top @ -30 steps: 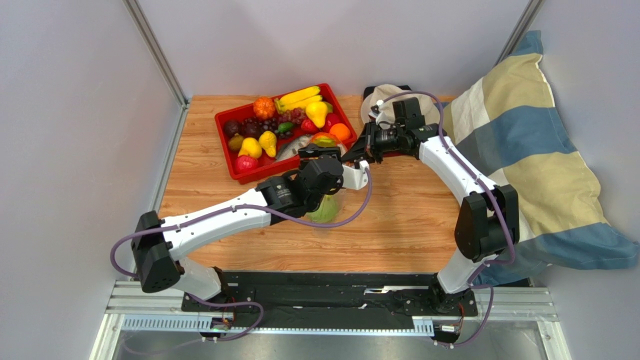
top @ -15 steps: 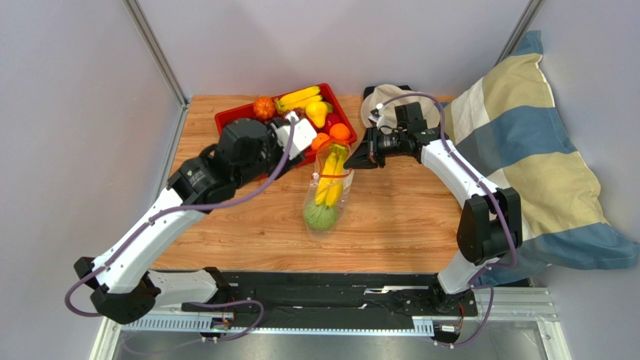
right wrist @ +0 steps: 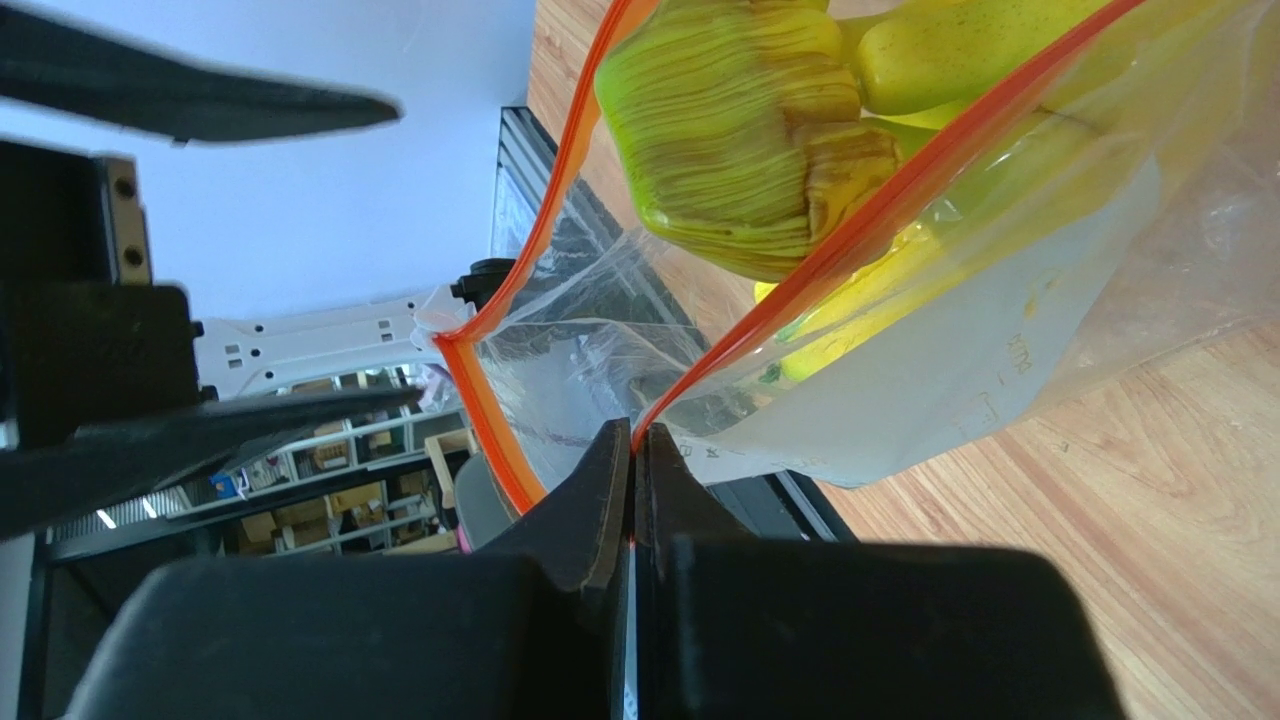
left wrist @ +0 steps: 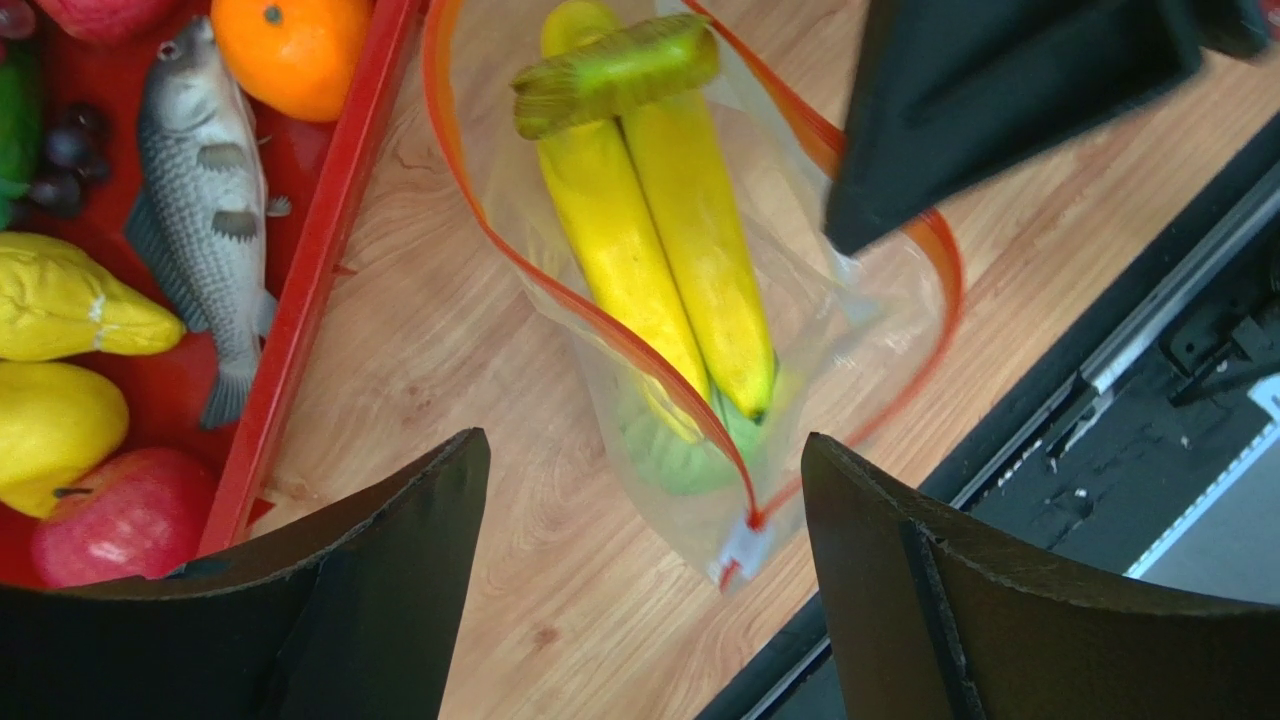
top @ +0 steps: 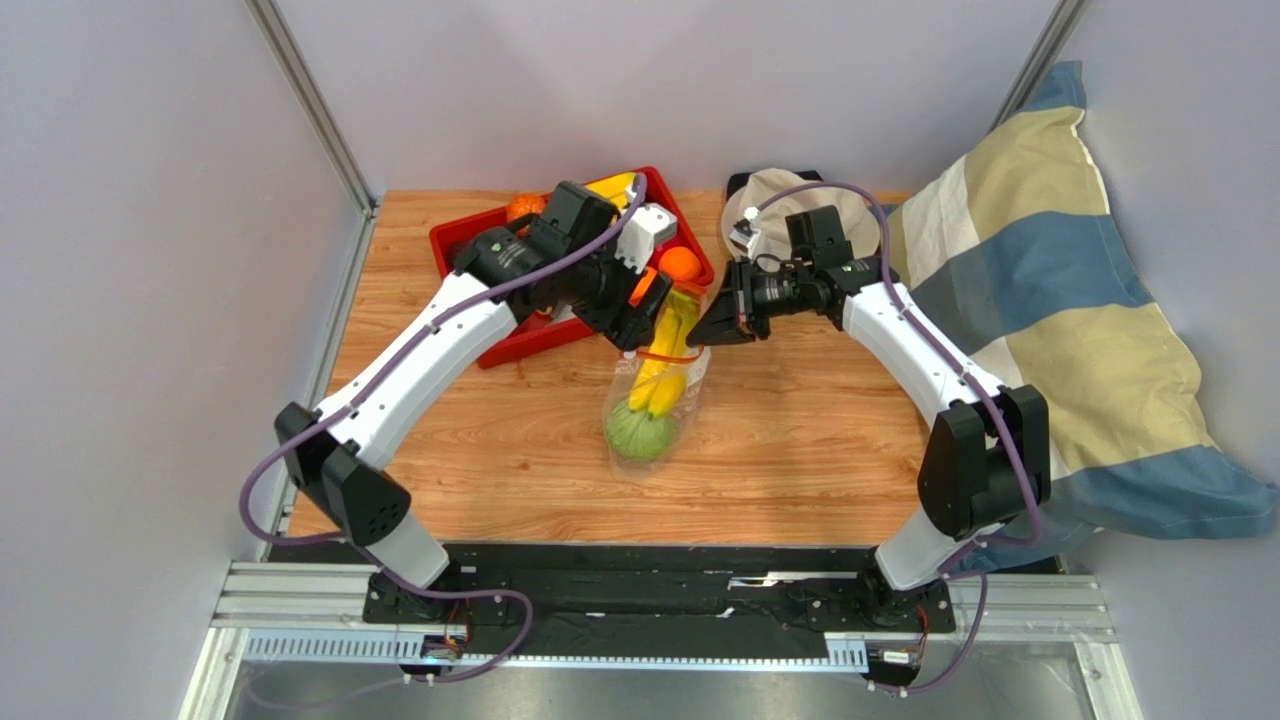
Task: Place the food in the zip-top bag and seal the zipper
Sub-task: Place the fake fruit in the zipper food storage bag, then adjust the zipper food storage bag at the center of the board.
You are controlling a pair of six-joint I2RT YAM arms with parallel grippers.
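Just beside the red tray [left wrist: 323,240], on its side nearer the arms' bases, the zip-top bag [top: 654,405] is held upright with bananas [left wrist: 676,255] and a green ball [top: 639,432] inside. The right gripper [right wrist: 633,443] is pinching the zipper [right wrist: 842,255] edge, holding the mouth agape. The left gripper [left wrist: 639,465] is hanging spread and empty over that mouth. I reckon it should be taking hold of the zipper at the slider end to seal it, though the banana stems are crowding the opening
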